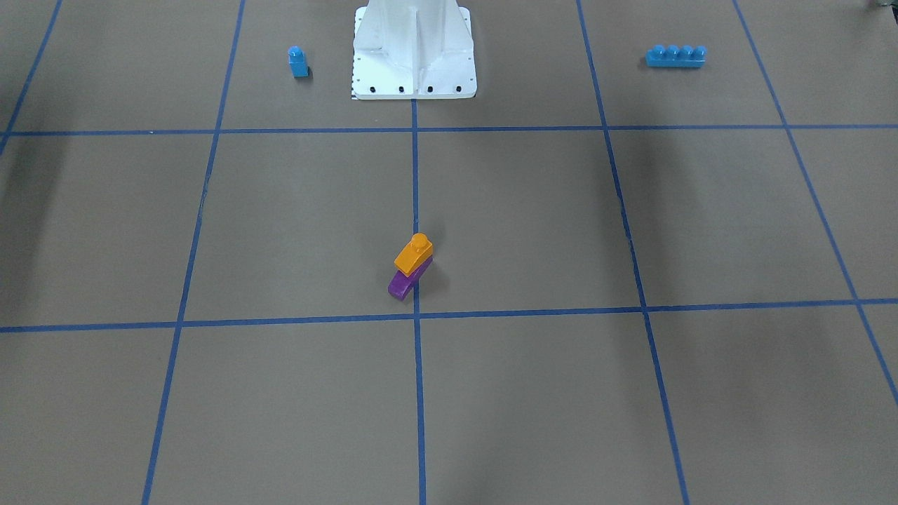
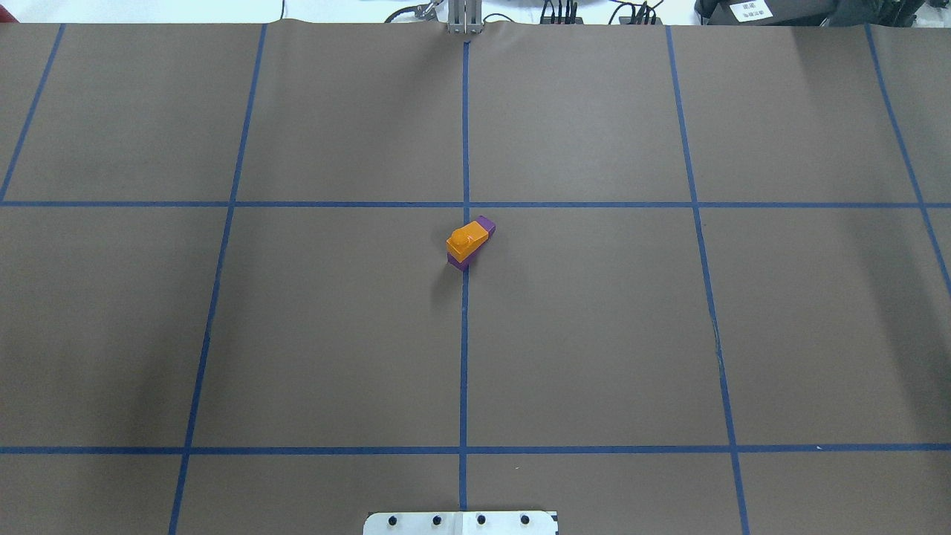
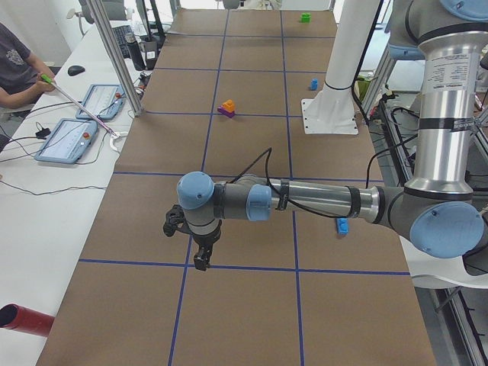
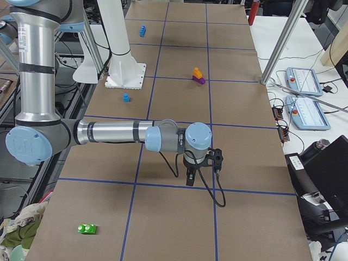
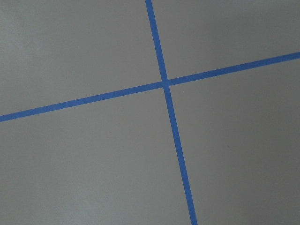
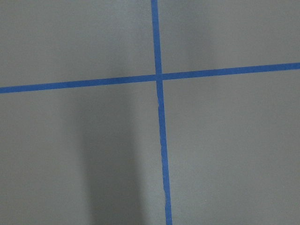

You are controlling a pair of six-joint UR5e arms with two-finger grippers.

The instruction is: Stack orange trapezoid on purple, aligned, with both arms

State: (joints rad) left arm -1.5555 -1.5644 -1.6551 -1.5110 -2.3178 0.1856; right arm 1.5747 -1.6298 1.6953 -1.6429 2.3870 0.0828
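- The orange trapezoid (image 2: pixel 466 241) sits on top of the purple (image 2: pixel 487 224), near the middle of the table (image 2: pixel 594 334), across the centre tape line (image 2: pixel 465 134);
- Seen from overhead, the pair's long axis runs diagonally from near-left to far-right; the orange stud is at the near-left end; the purple's tip shows past the far-right end;
- The left tool (image 3: pixel 200 258) points down over the table's left end, well apart from the stack; it holds nothing, but its opening cannot be told;
- The right tool (image 4: pixel 190 178) points down over the right end; likewise empty, its opening not to be told.
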